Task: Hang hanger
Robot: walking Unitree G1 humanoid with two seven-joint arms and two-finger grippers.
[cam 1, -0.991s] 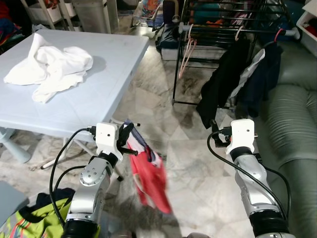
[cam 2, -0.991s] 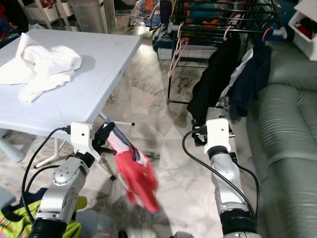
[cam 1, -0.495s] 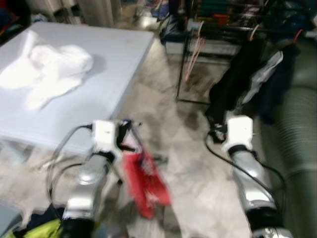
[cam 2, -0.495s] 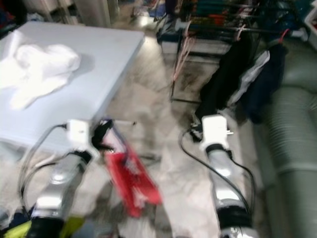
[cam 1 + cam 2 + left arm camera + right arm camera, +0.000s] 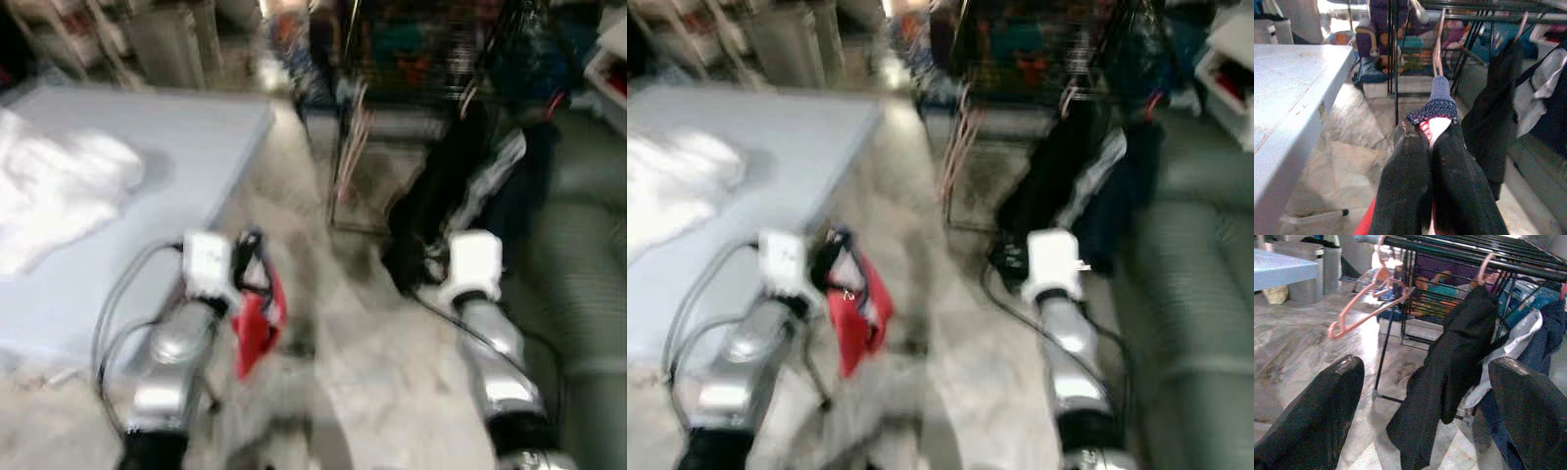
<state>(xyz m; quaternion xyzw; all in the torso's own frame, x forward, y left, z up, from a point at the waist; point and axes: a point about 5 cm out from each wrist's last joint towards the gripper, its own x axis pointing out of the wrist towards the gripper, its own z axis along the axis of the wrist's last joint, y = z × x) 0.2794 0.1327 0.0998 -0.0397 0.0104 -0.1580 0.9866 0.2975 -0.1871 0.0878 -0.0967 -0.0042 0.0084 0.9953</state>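
The head views are blurred. The left gripper (image 5: 250, 257) is raised in front of the robot, just off the near right corner of the pale blue bench (image 5: 147, 186), and its jaws are closed on a red garment (image 5: 257, 323) that hangs below them over the marble floor (image 5: 372, 362). In the left wrist view the two black fingers (image 5: 1405, 191) lie pressed side by side, and the garment's neck (image 5: 1437, 105) sticks out past their tips: a dark blue knitted collar with a speckled red-and-white band, white lining inside, and red cloth showing at the base of the fingers. Whether a hanger sits inside the garment cannot be told.

A heap of white cloth (image 5: 54, 191) lies on the bench toward its left side.

The right gripper (image 5: 1425, 396) is held up at about the same height, facing the black drying rack (image 5: 1459, 254). Its jaws are wide open with nothing between them. On the rack's front rail hang empty pink hangers (image 5: 1371, 293) at the left end, then a black garment (image 5: 1449, 362) on a pink hook, then a white-and-grey piece (image 5: 1511, 347) and a dark navy one (image 5: 1547, 333). A grey-green sofa (image 5: 578, 255) stands at the robot's right, next to the rack.
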